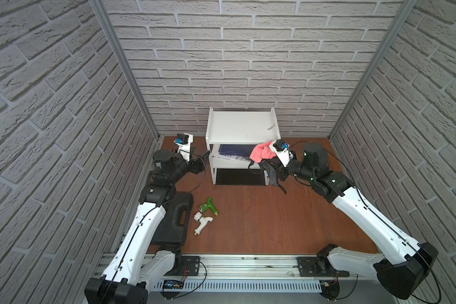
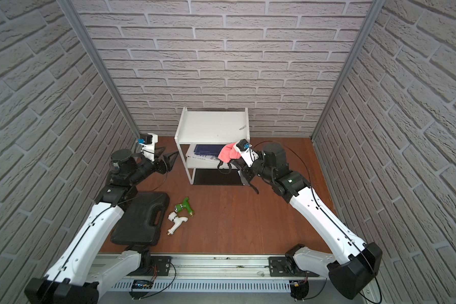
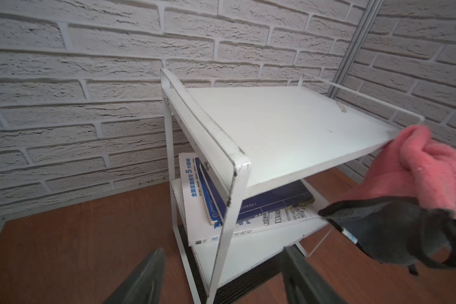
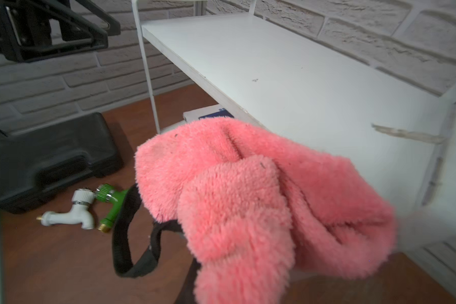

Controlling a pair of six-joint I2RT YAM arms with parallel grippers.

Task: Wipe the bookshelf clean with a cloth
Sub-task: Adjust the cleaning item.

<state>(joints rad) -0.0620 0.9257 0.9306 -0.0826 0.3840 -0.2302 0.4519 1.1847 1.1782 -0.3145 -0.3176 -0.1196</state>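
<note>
The white bookshelf [image 1: 241,126] [image 2: 212,126] stands against the back wall, and its top board [image 3: 287,126] [image 4: 287,79] is bare. The cloth [image 1: 261,154] [image 2: 228,154] is bunched pink side up [image 4: 248,197] at the board's front right corner. Its grey side and dark edging hang below [image 3: 392,229]. My right gripper [image 1: 267,162] is shut on the cloth, which hides its fingers. My left gripper [image 3: 223,251] [image 1: 204,155] is open and empty, close to the shelf's left front leg. I cannot tell whether it touches the leg.
Books [image 3: 248,205] [image 1: 234,152] lie on the middle shelf. A flat black case [image 1: 173,218] [image 4: 50,158] lies at the front left, partly under my left arm. A green tap [image 1: 208,206] and a white tap [image 1: 202,219] lie beside it. Brick walls close in three sides.
</note>
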